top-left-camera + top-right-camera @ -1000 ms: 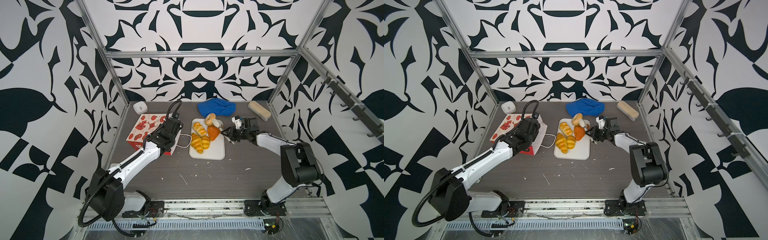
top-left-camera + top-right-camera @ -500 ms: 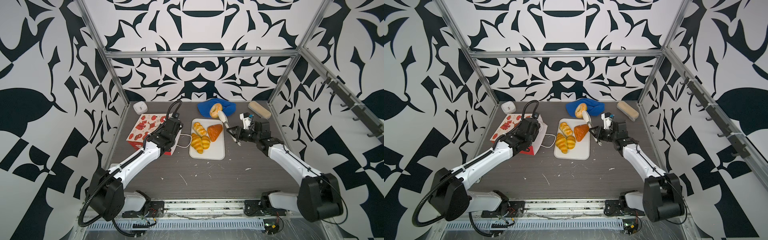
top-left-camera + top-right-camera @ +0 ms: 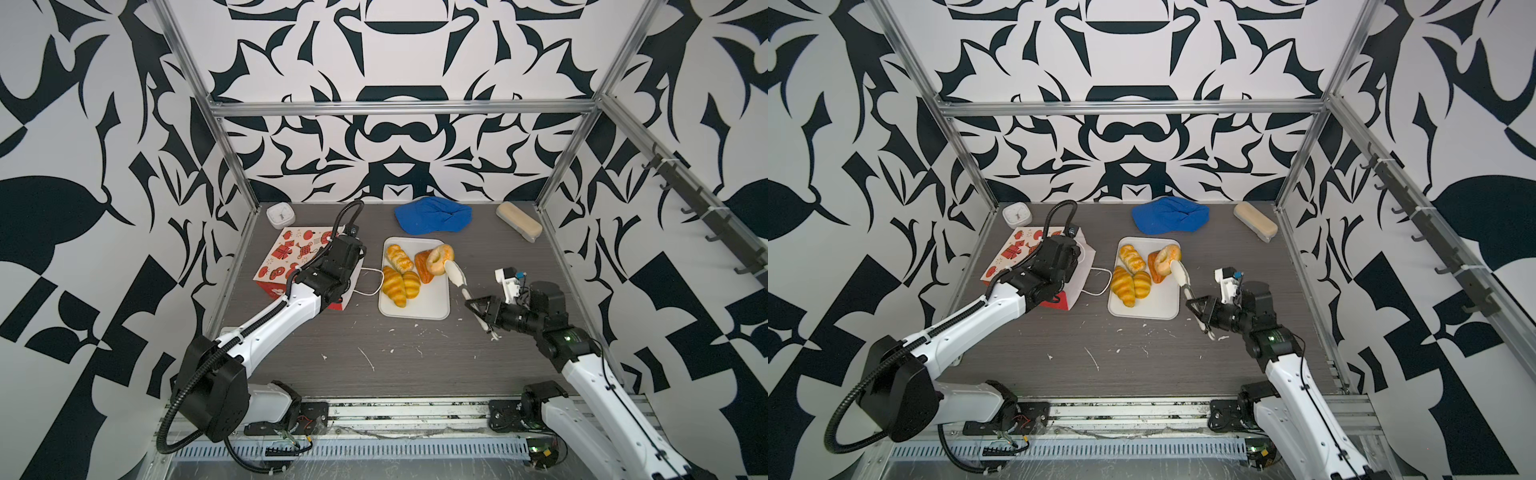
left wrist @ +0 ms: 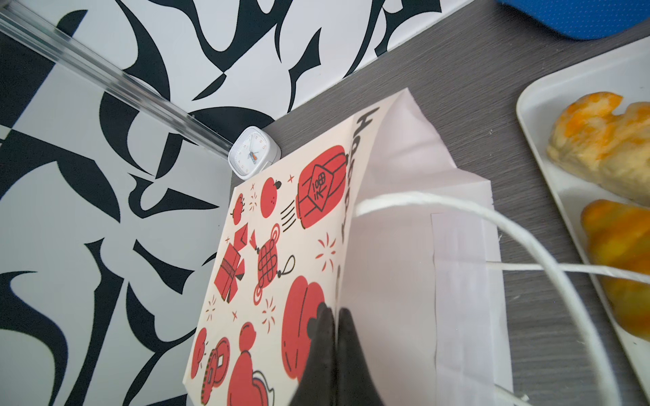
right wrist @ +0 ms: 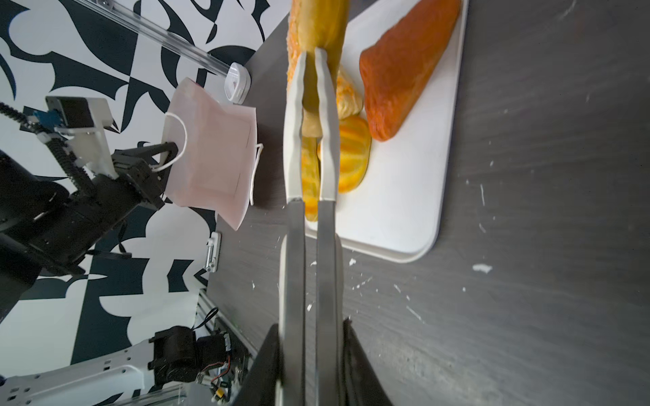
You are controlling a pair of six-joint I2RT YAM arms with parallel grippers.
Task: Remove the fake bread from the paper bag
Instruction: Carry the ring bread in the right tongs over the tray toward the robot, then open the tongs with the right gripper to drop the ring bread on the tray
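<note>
Paper bag [image 3: 291, 257] lies on the desk [image 3: 415, 361] just left of the white tray [image 3: 432, 303]. Its mouth faces the tray and one cord handle [image 3: 368, 282] is looped on the desk between them. The left jaws are pressed together on the bag's upper lip, pinching the paper edge; this is clear in the left wrist view, printed side [image 4: 281, 263] to one side and white lining [image 4: 404, 281] to the other.

The right jaws clamp the metal handles of a pair of tongs [image 3: 461, 284]. The tongs' pale tips pinch the ring doughnut [image 3: 439, 257] at the tray's far right part. The doughnut overlaps the brown triangular pastry [image 3: 423, 268] in both top views; can't tell if it touches it. In the right wrist view the tips [image 5: 323, 88] squeeze the doughnut [image 5: 316, 21] edge-on.

The rest of the fake bread is on the tray:
- braided loaf [image 3: 399, 257] at the far left
- two yellow croissants [image 3: 394, 286] [image 3: 411, 284] side by side, touching, nearer the robot
- brown pastry right of the loaf

Along the back of the desk:
- small white clock [image 3: 280, 215] in the left corner, just behind the bag
- blue cloth [image 3: 432, 218] behind the tray
- beige block [image 3: 518, 221] at the far right
</note>
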